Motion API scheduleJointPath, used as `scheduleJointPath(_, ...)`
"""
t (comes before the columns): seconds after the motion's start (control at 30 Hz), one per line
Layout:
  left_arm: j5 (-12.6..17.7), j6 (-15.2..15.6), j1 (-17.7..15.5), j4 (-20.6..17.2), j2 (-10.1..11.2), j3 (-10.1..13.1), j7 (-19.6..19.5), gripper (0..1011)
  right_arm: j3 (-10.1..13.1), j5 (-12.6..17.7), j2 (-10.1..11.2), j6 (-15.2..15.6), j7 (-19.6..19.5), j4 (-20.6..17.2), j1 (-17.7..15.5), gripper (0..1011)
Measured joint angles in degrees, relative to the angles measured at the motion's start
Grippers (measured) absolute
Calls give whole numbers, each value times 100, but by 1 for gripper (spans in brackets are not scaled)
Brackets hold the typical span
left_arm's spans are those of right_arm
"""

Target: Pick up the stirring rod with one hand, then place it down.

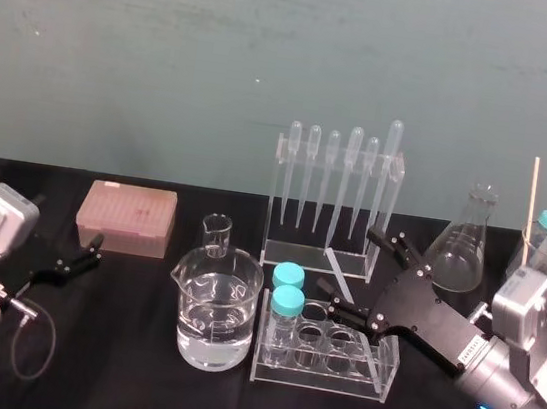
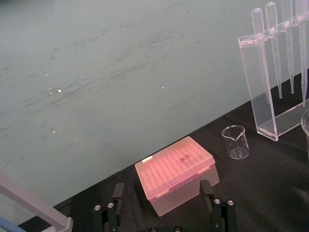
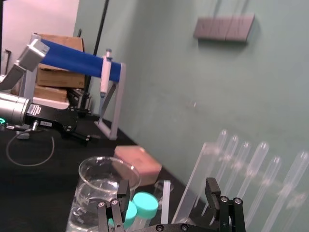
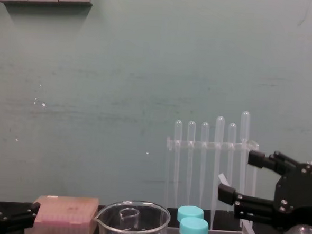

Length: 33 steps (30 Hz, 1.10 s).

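Standing between the parted jaws of the black angular right gripper [image 1: 352,261], centre-right, the thin translucent white stirring rod [image 3: 165,199] rises beside the clear acrylic pipette rack [image 1: 292,257]; the left gripper [image 1: 86,252] rests lower left, jaws parted.

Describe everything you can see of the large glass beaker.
The large beaker is clear glass, with a pouring lip on its rim. It stands upright on the black table, about half full of clear liquid. A small empty beaker stands behind it; the tube rack sits close on its right, contact unclear. The right claw hangs open over that rack, the left claw is far left; neither touches it.
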Motion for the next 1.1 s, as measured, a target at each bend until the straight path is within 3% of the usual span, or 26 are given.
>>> scheduleJointPath(0.33,0,0,0,0,0,0,0,1000,37,1111,-267,1372,1007,567,400,1003)
scheduleJointPath(0.53,0,0,0,0,0,0,0,1000,58,1367,-371,1887,1340,810,544,1003)
scheduleJointPath(0.67,0,0,0,0,0,0,0,1000,71,1373,-400,2059,1359,850,567,1003)
scheduleJointPath(1.1,0,0,0,0,0,0,0,1000,71,1369,-394,2019,1356,843,560,1003)
